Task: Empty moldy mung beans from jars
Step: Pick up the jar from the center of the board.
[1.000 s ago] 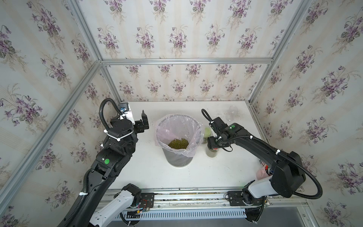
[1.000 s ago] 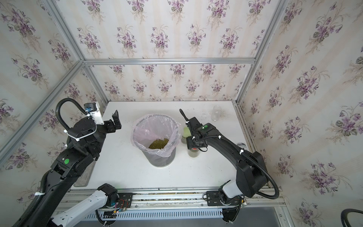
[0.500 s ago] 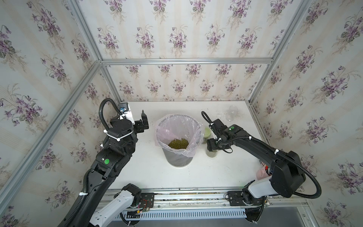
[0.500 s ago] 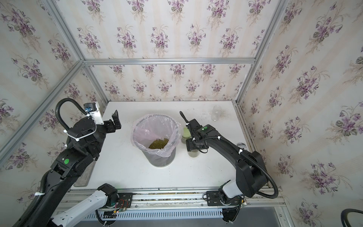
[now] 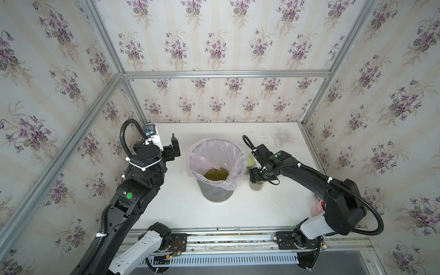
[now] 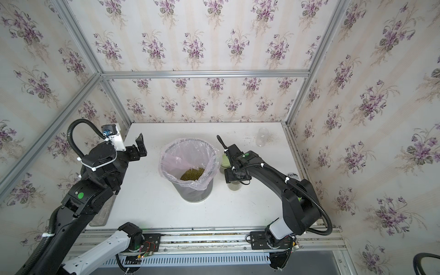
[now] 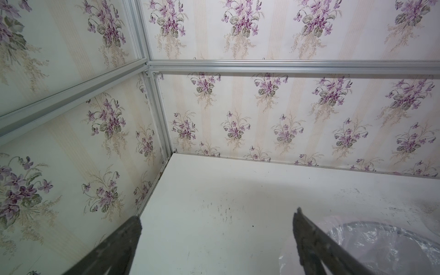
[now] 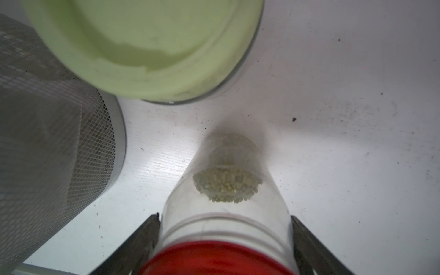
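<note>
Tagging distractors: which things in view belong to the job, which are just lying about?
Job: clear jar with red lid; clear jar with pale green lid; clear jar at the back; grey mesh bin with pink liner; olive-green beans in it.
Lying about: printed black-and-white can.

The right gripper [image 8: 224, 216] straddles a clear jar [image 8: 226, 207] just under its red lid [image 8: 214, 259], a finger [image 8: 140, 240] on each side with the tips right at the glass. Whether they press it cannot be told. The jar stands on the white table [image 8: 345, 154], with green beans [image 8: 226, 188] heaped at its bottom. Ahead of the fingertips is a blurred green-lidded jar [image 8: 142, 47], and off to one finger's side a grey mesh bin [image 8: 47, 154].
</note>
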